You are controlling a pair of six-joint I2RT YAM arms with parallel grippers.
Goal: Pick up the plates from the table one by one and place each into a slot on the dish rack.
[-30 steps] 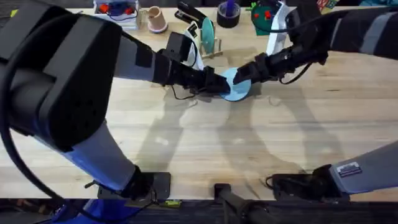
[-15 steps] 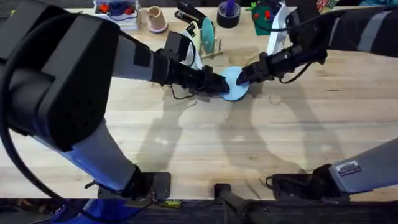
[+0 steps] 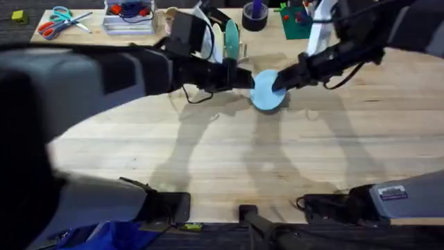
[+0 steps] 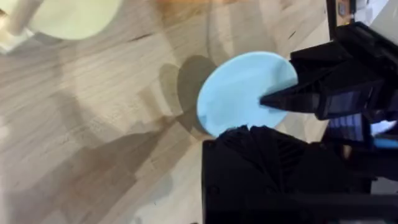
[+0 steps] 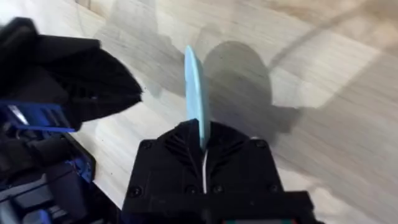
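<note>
A light blue plate (image 3: 266,92) hangs just above the table (image 3: 222,153), held on edge. My right gripper (image 3: 279,83) is shut on its right rim; in the right wrist view the plate (image 5: 194,87) stands edge-on between the fingers (image 5: 180,155). My left gripper (image 3: 243,78) is shut and empty, its tip beside the plate's left edge. In the left wrist view the plate (image 4: 239,93) faces the camera, with the right gripper (image 4: 267,99) pinching it. Behind stands the dish rack (image 3: 239,57), holding a teal plate (image 3: 231,36) and a cream plate (image 4: 74,15).
Along the table's far edge lie scissors (image 3: 59,19), a clear bin (image 3: 128,12), a dark tape roll (image 3: 254,17) and a green item (image 3: 295,19). Bare wood stretches from the plate toward the arm bases.
The light blue plate has risen and shifted back and to the right in the right gripper. The left arm has lifted close under the camera, its gripper drawing away from the plate.
</note>
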